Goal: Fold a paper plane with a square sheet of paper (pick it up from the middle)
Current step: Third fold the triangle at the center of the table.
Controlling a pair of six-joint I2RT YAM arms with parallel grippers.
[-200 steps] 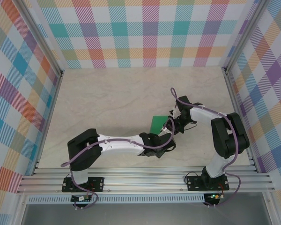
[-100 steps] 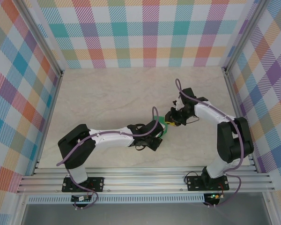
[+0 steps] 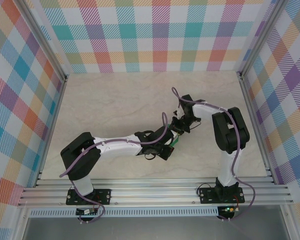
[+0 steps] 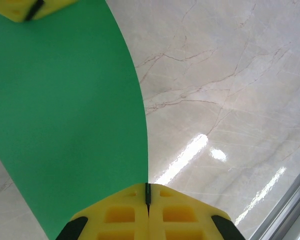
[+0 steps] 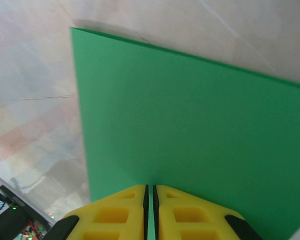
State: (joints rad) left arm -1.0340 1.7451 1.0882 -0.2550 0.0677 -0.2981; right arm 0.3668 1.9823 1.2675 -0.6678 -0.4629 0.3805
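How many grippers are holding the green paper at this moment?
1. The left gripper is shut on one end of the square sheet of paper. The right gripper is over the other end. The sheet curves between them.

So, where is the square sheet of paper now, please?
Top view, mid-table: the square sheet of paper is pinched by the left tool, with the right tool over it.
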